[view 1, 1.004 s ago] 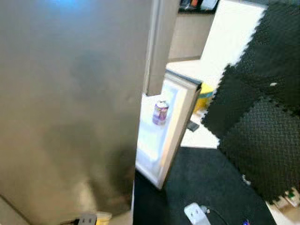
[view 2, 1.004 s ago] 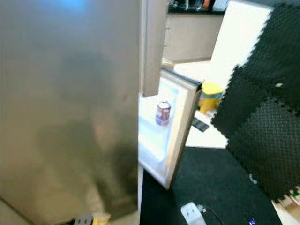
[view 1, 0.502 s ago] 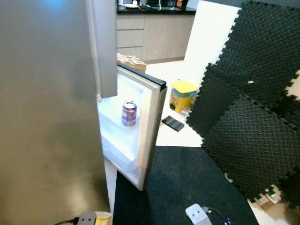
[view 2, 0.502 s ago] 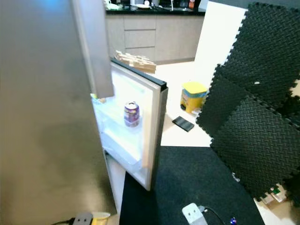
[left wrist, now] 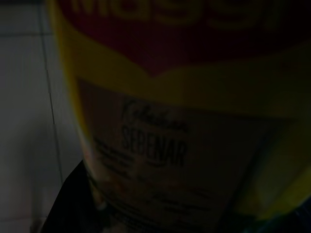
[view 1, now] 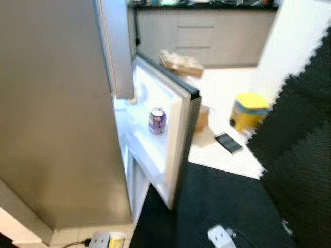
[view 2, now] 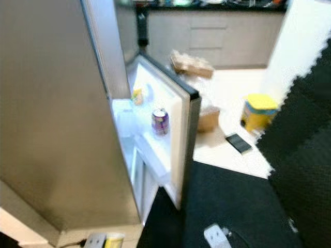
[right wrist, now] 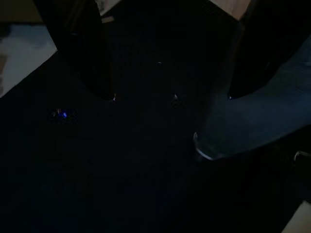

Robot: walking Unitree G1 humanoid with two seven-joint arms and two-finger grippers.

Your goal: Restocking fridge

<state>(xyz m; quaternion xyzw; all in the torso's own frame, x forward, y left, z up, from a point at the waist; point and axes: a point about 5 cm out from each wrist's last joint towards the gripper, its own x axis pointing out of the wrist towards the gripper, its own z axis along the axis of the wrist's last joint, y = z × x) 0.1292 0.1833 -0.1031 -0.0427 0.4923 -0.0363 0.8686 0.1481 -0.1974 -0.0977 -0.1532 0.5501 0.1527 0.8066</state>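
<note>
Gripping yellow packet (left wrist: 184, 121); can (view 1: 157, 121) on fridge door (view 1: 173, 111).

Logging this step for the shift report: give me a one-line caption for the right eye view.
Open fridge door with a purple can on its shelf; yellow bin on the floor beyond.

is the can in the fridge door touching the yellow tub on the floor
Apart. In the left eye view the can stands on the open fridge door shelf, while the yellow tub sits on the floor beyond, with bare floor between.
</note>
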